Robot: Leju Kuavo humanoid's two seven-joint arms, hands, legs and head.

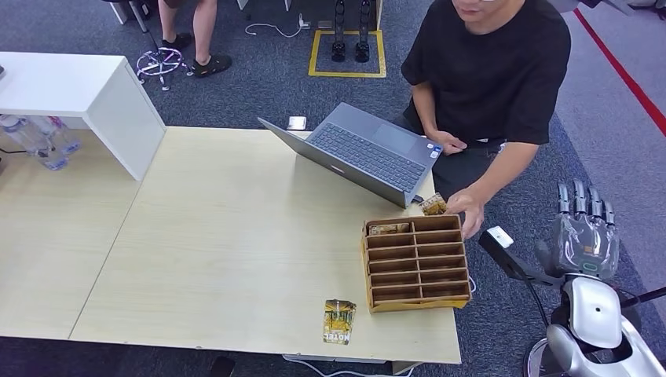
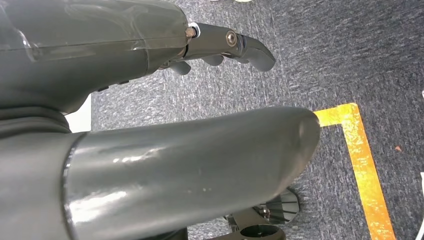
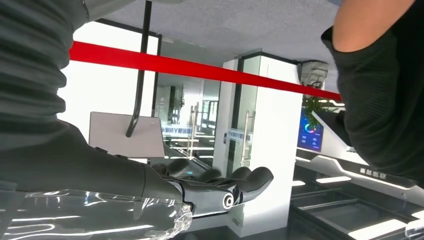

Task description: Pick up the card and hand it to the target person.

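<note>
The right hand [image 1: 585, 236] was raised beside the bench [image 1: 236, 259], fingers [image 1: 583, 206] extended and apart, holding nothing. The left hand [image 2: 165, 150] hung over carpet, fingers slack and empty. 1 card [image 1: 339, 321] lay flat on the bench edge, well apart from the fingers, left of the wooden organiser [image 1: 416, 263]. The person's hand [image 1: 465, 210] held another card [image 1: 433, 205] nearer the fingers. Judgement: either a hand-over was complete, or a pick of the bench card was pending.

The person's [image 1: 487, 71] head is cut off by the head view's top edge. The print on the card [image 1: 433, 205] pinched in the person's hand [image 1: 468, 210] is too small to be read. Much of the floor [image 2: 310, 55] is hidden by the left hand [image 2: 150, 150].
</note>
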